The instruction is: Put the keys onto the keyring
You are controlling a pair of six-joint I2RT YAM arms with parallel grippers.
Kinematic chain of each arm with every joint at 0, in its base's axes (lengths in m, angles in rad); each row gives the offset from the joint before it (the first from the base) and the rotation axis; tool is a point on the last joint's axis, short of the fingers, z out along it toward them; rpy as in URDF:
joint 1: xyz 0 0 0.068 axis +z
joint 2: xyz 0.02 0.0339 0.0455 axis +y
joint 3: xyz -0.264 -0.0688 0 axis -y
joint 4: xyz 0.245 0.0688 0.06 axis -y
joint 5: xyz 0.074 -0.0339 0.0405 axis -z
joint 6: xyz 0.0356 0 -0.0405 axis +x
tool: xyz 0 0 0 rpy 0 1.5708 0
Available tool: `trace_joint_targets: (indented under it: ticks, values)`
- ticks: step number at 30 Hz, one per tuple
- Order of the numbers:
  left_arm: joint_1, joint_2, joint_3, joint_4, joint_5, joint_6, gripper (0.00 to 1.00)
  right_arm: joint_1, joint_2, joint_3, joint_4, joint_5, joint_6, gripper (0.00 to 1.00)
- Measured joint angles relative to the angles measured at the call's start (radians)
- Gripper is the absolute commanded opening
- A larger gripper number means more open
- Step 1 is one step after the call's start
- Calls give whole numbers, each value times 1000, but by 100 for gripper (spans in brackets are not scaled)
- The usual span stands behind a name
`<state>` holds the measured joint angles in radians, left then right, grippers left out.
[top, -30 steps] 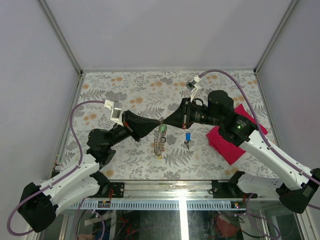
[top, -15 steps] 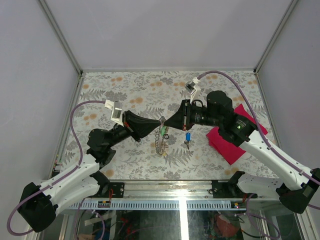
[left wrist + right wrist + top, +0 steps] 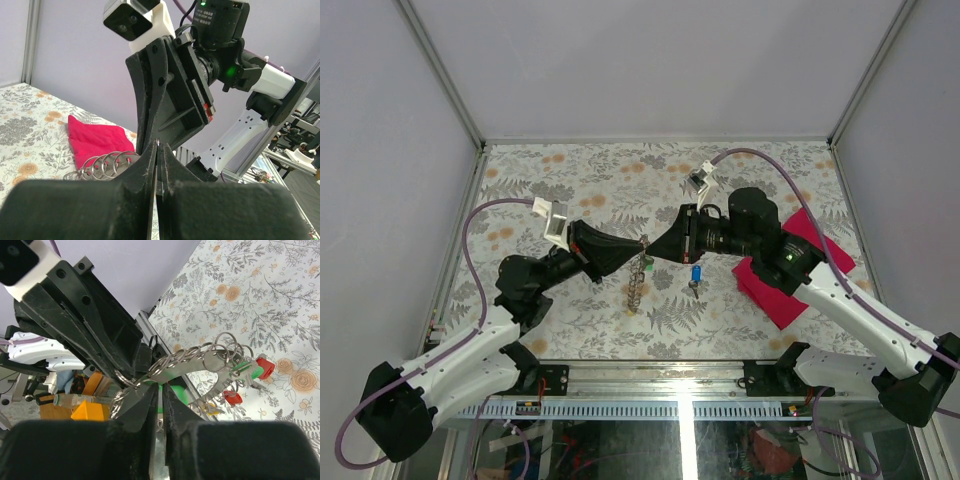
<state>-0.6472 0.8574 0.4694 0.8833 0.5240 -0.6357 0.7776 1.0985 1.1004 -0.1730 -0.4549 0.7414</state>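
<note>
Pincer on the left is clenched on the keyring, which hangs mid-scene above the table, small keys dangling. The right pincer meets it tip to tip, fingers barely parted; whether it grips, I cannot tell. A blue-headed key lies just right.

The right arm has dipped slightly, its wrist camera now sitting lower; the keyring, bunched and curled a second ago, now hangs in a straighter line, its lower end shifted left above the tabletop.
</note>
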Motion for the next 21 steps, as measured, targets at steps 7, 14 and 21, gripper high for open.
trace_joint_targets:
  ticks: [7, 14, 21]
  values:
    - [0, 1, 11, 2, 5, -4, 0, 0, -61, -29, 15, 53, -94, 32]
    - [0, 1, 13, 2, 17, -11, 0, 0, -251, -167, 163, 102, -284, 40]
    - [0, 3, 31, 25, 86, -38, 0, 0, -317, -339, 443, -3, -457, 38]
